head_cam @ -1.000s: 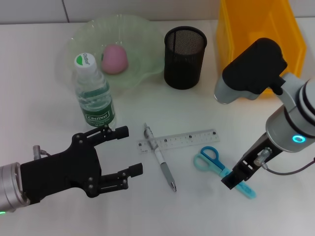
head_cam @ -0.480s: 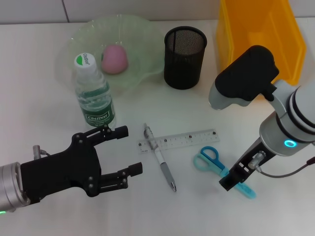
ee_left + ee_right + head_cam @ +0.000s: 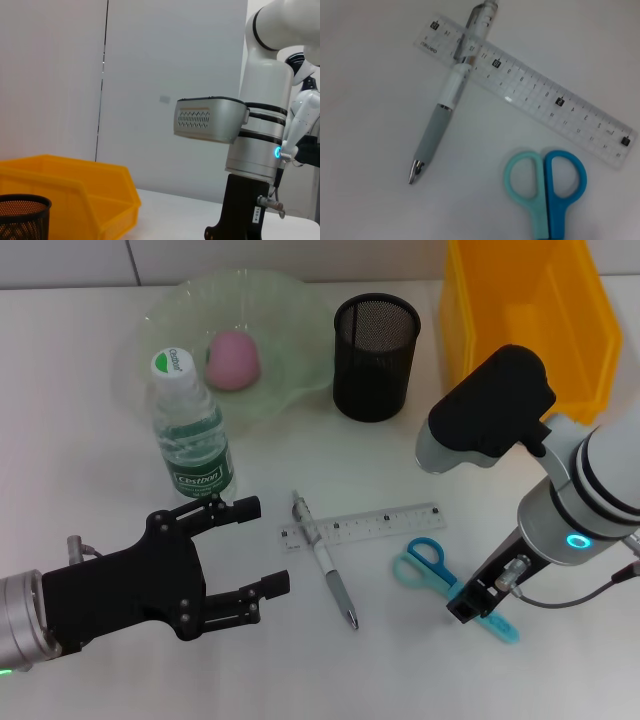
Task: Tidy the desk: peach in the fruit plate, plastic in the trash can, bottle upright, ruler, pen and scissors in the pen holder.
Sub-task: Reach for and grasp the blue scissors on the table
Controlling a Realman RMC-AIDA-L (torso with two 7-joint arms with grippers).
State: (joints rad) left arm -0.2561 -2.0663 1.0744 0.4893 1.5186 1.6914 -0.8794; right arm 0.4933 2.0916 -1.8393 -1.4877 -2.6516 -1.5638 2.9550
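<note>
Two grippers appear in the head view; we list items from left to right.

- Left gripper: it hovers low over the desk at the near left, its black fingers spread wide apart and gripping nothing.
- Bottle: it stands upright just beyond the left gripper's upper finger, white cap on top.
- Fruit plate: it sits farther back than the bottle, well beyond the left gripper. The peach lies inside it.
- Pen: it lies just to the right of the left gripper's fingertips, its metal tip toward the near edge. In the right wrist view the pen lies across one end of the ruler.
- Pen holder: it stands upright at the back, between the fruit plate and the trash can.
- Scissors: they lie flat, with the loop handles just to the left of the right gripper and the sheath running under it. The ruler lies just beyond the handles.
- Right gripper: it is down at the scissors' sheath, near the right front of the desk. We cannot tell how far its fingers are apart or whether they grip anything.
</note>
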